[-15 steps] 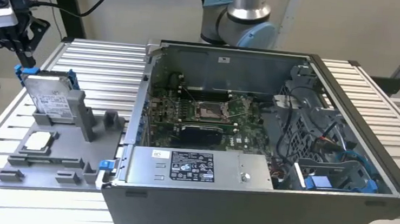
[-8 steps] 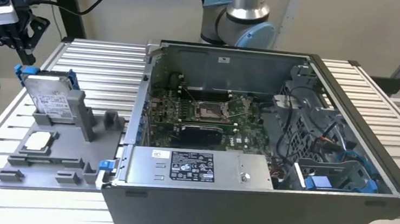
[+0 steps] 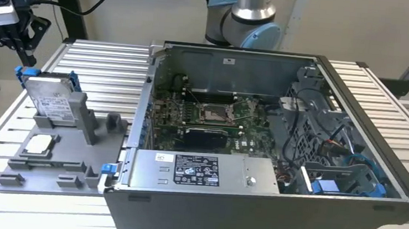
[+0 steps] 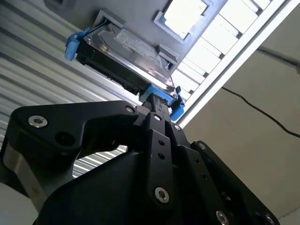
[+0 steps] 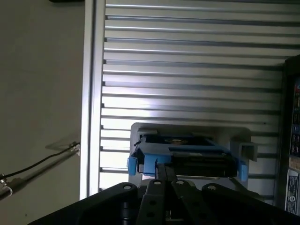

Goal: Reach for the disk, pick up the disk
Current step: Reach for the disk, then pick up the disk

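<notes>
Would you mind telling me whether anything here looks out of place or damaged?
Nothing stands out: the silver-grey rectangular hard drive in its blue plastic bracket leans propped in the grey plastic holder, apparently by design.

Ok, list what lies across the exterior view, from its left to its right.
In order: flat silver-grey hard drive in a bright blue plastic bracket → long grey metal box with a black-white label → blue plastic frame.
</notes>
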`<state>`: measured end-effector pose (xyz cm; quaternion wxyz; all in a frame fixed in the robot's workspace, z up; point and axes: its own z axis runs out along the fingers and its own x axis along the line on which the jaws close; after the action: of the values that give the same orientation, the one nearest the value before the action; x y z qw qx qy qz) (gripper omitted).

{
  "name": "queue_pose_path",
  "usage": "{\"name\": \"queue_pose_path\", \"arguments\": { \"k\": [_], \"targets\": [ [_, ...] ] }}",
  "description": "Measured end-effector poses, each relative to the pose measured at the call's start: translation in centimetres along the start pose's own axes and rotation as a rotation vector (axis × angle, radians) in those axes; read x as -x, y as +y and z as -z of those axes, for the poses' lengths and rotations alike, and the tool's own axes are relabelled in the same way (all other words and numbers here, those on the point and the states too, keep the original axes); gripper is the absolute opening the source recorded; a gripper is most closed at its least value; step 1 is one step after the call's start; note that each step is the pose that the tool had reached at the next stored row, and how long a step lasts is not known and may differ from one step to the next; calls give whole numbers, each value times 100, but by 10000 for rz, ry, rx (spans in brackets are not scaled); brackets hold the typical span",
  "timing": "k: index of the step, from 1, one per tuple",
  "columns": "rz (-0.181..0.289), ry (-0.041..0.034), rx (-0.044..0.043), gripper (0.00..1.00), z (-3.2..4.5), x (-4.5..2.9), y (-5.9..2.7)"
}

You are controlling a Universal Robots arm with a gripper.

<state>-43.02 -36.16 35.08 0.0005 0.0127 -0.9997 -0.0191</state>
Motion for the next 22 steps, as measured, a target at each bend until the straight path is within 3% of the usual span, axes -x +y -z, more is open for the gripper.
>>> {"name": "queue_pose_path", "arguments": {
  "k": [12,22],
  "targets": [
    [920,37,-10,0,0,-1,0],
    [2245,85,-15,0,-1,-5,0]
  ]
}}
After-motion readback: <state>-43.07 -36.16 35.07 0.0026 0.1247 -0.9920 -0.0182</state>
